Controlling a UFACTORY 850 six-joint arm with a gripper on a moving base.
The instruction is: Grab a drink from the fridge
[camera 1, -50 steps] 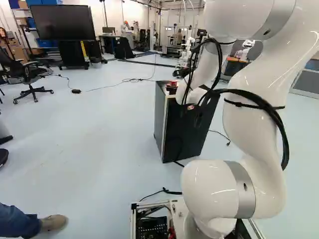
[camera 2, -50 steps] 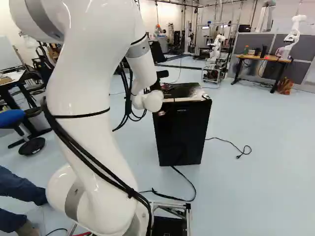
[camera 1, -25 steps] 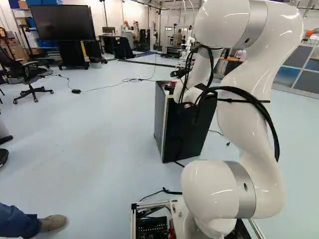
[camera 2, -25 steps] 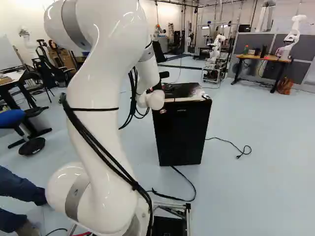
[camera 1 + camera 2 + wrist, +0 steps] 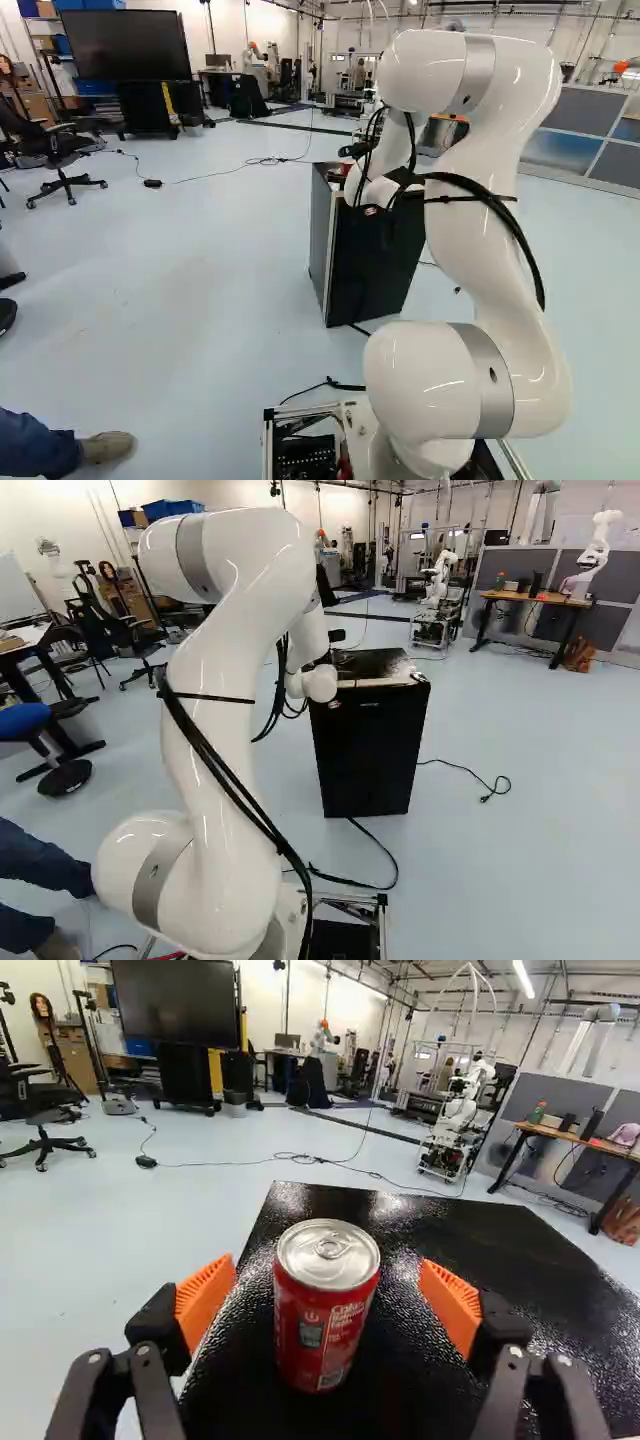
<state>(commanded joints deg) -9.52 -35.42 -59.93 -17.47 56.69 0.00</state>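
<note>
"Soda can, red, silver lid. Any print?"

"Yep. White lettering on the side turned to the wrist camera, plus a dark label block and a small pale patch low down. Not transcribing the words."

"Pose?"

"Upright. Long axis vertical, lid up, pull tab showing. Base sits on the glossy black top of the mini fridge, near an edge."

"Inside or on it?"

"On top. Fridge itself is upright on the pale floor, cable running out by its foot."

"Gripper?"

"Wide. Orange pads stand well apart, one to each side of the can, visible gap both sides. Neither touches it. Can's about midway between them, so nothing held."

"Diff against half a second ago?"

"Arm moved. Its bent upper part is further left and lower in the left base view, further right and lower in the right one. Wrist end shifted only a touch. Fridge: same spot in both base views."

"Can moved too?"

"Can't tell, no earlier wrist view. In the left base view now it's mostly hidden by the arm's end, just a bit of red."
</note>
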